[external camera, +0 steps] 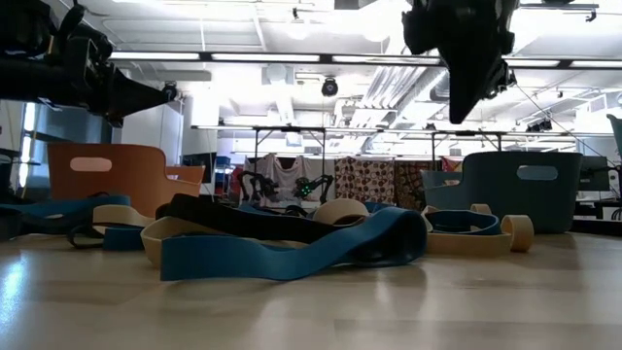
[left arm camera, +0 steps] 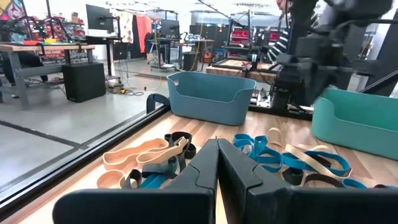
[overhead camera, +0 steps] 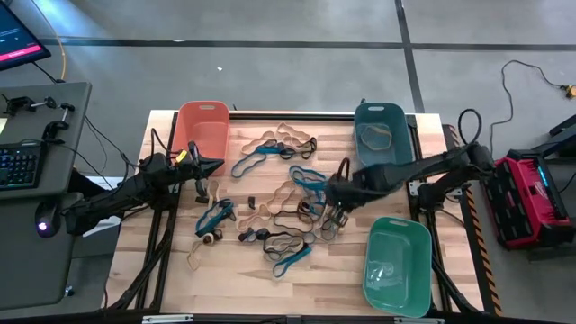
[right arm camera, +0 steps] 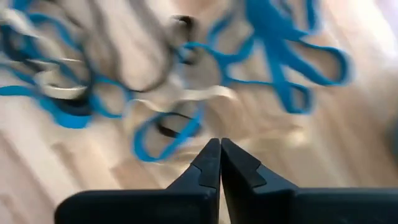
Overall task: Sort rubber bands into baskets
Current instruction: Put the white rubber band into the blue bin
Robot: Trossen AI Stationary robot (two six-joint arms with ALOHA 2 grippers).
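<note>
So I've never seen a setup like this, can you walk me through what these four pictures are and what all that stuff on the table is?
It is a robot with two dark arms working at a wooden table. One picture looks straight down from above, one looks level across the tabletop, and two come from cameras on the arms' wrists.

Scattered across the table are rubber bands, tan, blue and black loops. Three plastic baskets stand around them: an orange basket, a dark teal basket and a lighter green basket.

The left gripper is beside the orange basket, above the table. The right gripper hangs over the right edge of the pile. Both have their jaws shut, and the wrist pictures show nothing held between them.
</note>
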